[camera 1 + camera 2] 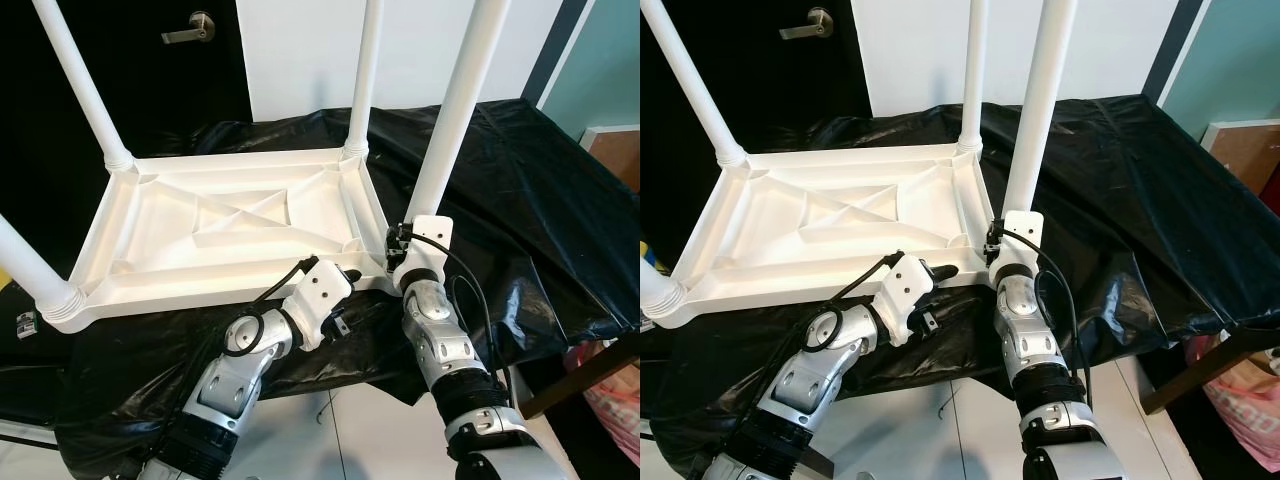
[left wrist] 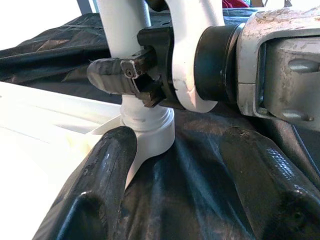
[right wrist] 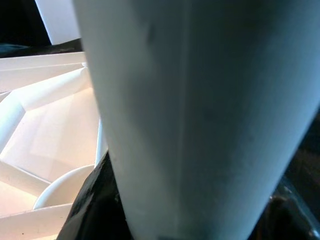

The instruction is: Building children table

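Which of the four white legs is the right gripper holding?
The near right leg, at the tabletop corner closest to the robot's right arm. The right gripper clamps its base; the other three legs stand untouched.

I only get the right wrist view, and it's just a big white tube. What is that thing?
Observer: It's a table leg, standing up from an upside-down white table. The right end effector grips it near its base.
Operator: Is it the only leg on there?
Observer: No, three other legs stand at the other corners.
Operator: What's the other arm doing?
Observer: The left end effector sits open at the table's near edge, beside that same corner.
Operator: What is the table lying on?
Observer: A crinkled black plastic sheet.
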You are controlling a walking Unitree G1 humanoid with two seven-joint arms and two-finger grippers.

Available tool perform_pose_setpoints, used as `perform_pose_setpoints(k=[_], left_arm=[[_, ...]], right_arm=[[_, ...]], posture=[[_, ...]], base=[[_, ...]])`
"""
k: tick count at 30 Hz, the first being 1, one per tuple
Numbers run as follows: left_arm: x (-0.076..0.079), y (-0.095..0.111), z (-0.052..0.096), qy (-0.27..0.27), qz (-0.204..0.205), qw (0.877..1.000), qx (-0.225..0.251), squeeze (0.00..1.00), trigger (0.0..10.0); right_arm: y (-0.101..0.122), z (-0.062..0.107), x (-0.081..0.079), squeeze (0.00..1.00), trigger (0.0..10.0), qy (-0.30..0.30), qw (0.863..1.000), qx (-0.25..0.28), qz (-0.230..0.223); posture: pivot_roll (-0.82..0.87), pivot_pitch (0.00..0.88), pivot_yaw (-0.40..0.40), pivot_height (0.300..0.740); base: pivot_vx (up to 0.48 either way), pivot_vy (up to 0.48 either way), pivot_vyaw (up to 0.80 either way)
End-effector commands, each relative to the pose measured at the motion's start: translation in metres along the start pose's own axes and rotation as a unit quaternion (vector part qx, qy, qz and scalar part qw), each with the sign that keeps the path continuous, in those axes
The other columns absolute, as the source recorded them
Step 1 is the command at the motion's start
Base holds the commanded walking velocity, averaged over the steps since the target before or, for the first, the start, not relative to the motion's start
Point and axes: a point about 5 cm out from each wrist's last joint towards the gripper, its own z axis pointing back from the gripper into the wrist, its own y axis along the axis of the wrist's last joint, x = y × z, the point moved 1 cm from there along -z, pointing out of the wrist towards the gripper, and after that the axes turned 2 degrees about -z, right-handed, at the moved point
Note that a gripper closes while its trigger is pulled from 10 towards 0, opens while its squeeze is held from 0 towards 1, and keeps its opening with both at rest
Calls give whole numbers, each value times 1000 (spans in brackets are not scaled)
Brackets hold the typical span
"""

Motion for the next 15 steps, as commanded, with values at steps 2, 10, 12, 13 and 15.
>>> perform_pose_setpoints(k=[2,10,12,13,15], left_arm=[[-3,-1,-1,19,7,1000,-4,0,10000],[-2,-2,1,18,8,1000,-5,0,10000],[-1,-3,3,18,8,1000,-8,0,10000],[0,-4,5,18,9,1000,-9,0,10000],[0,-4,5,18,9,1000,-9,0,10000]], right_arm=[[-20,7,-4,310,10000,1,999,-51,-14],[-7,7,-7,1000,10000,34,999,-5,2],[-1,8,-5,1000,10000,67,998,15,16],[1,9,-4,1000,10000,86,996,18,14],[1,9,-4,1000,10000,86,996,18,14]], posture=[[14,25,-15,740],[17,21,-25,740],[16,19,-29,740],[15,20,-30,740],[15,20,-30,740]], base=[[0,0,0],[0,0,0],[0,0,0],[0,0,0],[0,0,0]])
